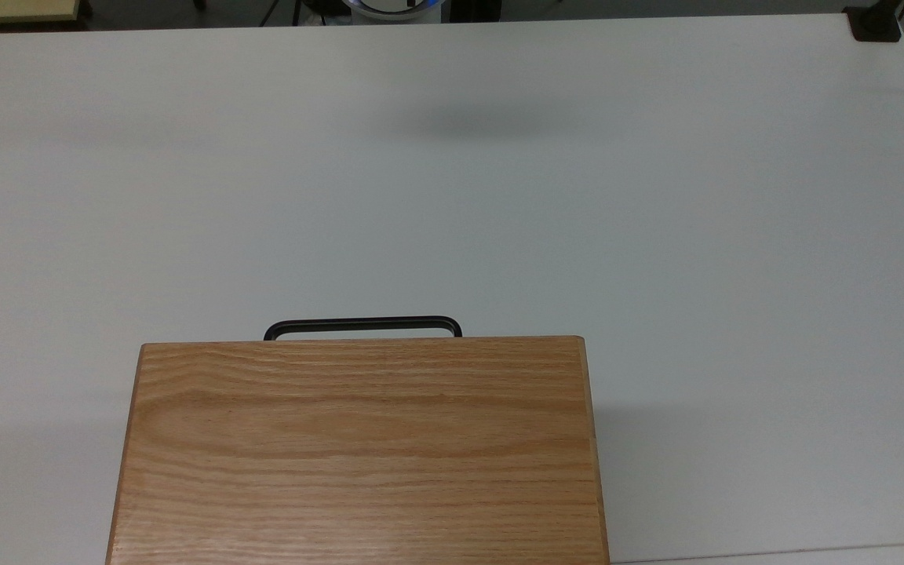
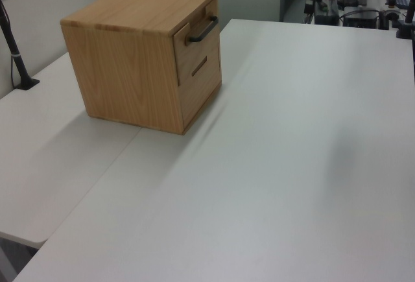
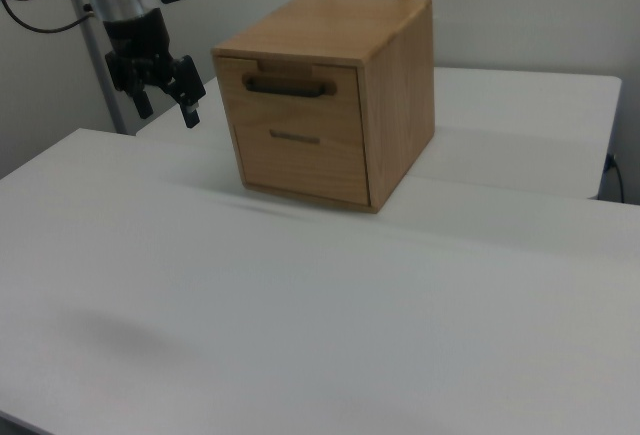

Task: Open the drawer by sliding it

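Sitting shut in the top of an oak cabinet point(image 3: 335, 95), the drawer point(image 3: 290, 80) is a shallow wooden tray whose front panel lies nearly flush with the cabinet face. Across that panel runs a long black bar handle point(image 3: 288, 86), standing proud of the wood with a gap behind it; in the top view it juts past the cabinet's upper edge point(image 1: 363, 324), and in the left view it sits at the box's upper right corner point(image 2: 203, 30). I judge the drawer rigid and fairly light, sliding on plain wood, so it may stick a little. The handle is the place to take hold: stiff metal, thin enough for my fingers to close around near its middle, so the pull stays straight and the tray does not jam sideways. The cabinet itself looks unfastened (it may creep along the table if I tug hard). Below the drawer is a second front with a narrow slot pull point(image 3: 294, 137). The cabinet rests on a white table point(image 3: 300, 315). My gripper point(image 3: 165, 100) hangs in the air at the right view's left, well apart from the handle, fingers point(image 3: 189, 107) spread apart and holding nothing.
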You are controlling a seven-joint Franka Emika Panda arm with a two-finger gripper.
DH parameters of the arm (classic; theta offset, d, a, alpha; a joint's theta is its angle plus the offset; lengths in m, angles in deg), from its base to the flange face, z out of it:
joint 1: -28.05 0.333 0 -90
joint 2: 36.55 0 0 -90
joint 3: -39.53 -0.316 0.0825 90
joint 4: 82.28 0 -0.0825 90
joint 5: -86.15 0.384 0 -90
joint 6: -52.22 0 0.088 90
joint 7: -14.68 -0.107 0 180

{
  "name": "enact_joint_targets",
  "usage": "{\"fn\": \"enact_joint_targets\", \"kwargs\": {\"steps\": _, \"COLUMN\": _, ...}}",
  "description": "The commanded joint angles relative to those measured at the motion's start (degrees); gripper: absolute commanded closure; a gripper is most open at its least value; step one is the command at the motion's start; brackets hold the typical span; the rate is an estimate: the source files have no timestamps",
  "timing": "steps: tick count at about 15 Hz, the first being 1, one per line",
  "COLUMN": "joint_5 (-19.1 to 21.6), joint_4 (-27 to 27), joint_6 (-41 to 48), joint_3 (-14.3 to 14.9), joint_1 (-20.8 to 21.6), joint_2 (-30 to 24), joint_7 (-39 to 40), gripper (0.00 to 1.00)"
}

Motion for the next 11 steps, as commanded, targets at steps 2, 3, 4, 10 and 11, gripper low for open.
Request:
{"fn": "enact_joint_targets", "kwargs": {"steps": 2, "joint_5": 1.10, "joint_4": 0.86, "joint_6": -1.08, "joint_3": 0.29, "joint_1": 0.64, "joint_2": -0.43, "joint_7": -0.06, "gripper": 0.00}}
{"fn": "enact_joint_targets", "kwargs": {"steps": 3, "joint_5": 1.10, "joint_4": 0.95, "joint_6": -1.08, "joint_3": 0.29, "joint_1": 0.73, "joint_2": -0.43, "joint_7": -0.76, "gripper": 0.00}}
{"fn": "enact_joint_targets", "kwargs": {"steps": 4, "joint_5": 1.10, "joint_4": 1.04, "joint_6": -1.08, "joint_3": 0.20, "joint_1": 0.73, "joint_2": -0.43, "joint_7": -1.46, "gripper": 0.00}}
{"fn": "enact_joint_targets", "kwargs": {"steps": 10, "joint_5": 1.10, "joint_4": 0.95, "joint_6": -1.17, "joint_3": 0.20, "joint_1": 0.73, "joint_2": -0.34, "joint_7": -1.82, "gripper": 0.00}}
{"fn": "enact_joint_targets", "kwargs": {"steps": 11, "joint_5": 1.19, "joint_4": 0.95, "joint_6": -0.99, "joint_3": 0.20, "joint_1": 0.73, "joint_2": -0.25, "joint_7": -1.82, "gripper": 0.00}}
